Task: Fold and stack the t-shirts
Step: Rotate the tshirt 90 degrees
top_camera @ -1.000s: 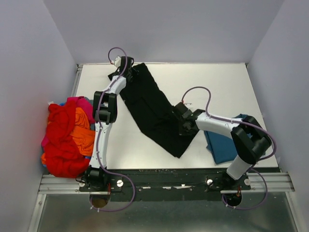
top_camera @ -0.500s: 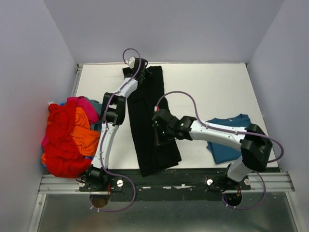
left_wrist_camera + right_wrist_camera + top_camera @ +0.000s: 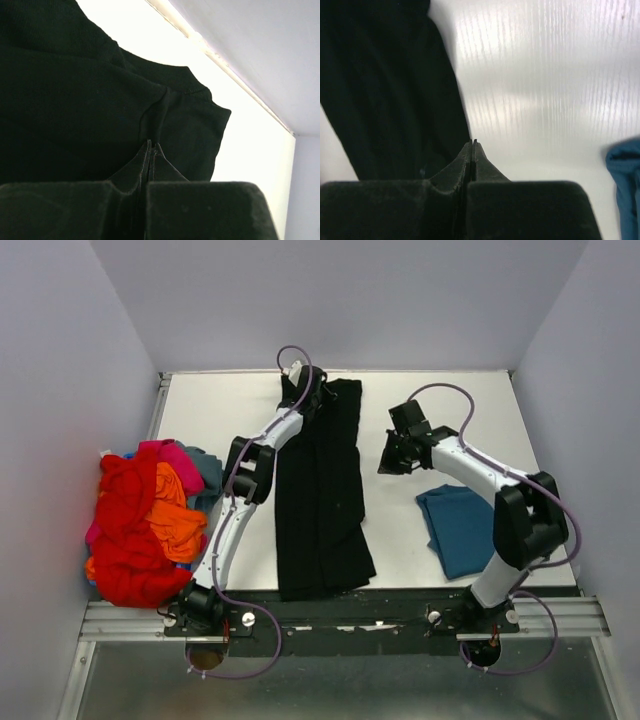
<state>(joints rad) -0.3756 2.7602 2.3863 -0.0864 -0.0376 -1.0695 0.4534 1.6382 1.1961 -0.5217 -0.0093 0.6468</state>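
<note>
The long black cloth t-shirt (image 3: 320, 490), folded into a narrow strip, lies on the white surface (image 3: 450, 410) left of centre, running from the far edge almost to the near one. The left arm stretches fully outward; the left fingers (image 3: 137, 167) are clenched on a pucker at the shirt's far end, black on black and hard to separate. The right arm bends inward, and the right fingers (image 3: 457, 167) are pressed together, gripping nothing, above bare surface just beside the strip. A folded teal-blue shirt (image 3: 460, 530) lies near right, cut off in the right wrist view. A red, orange and pink shirt heap (image 3: 130, 530) overhangs the left edge.
</note>
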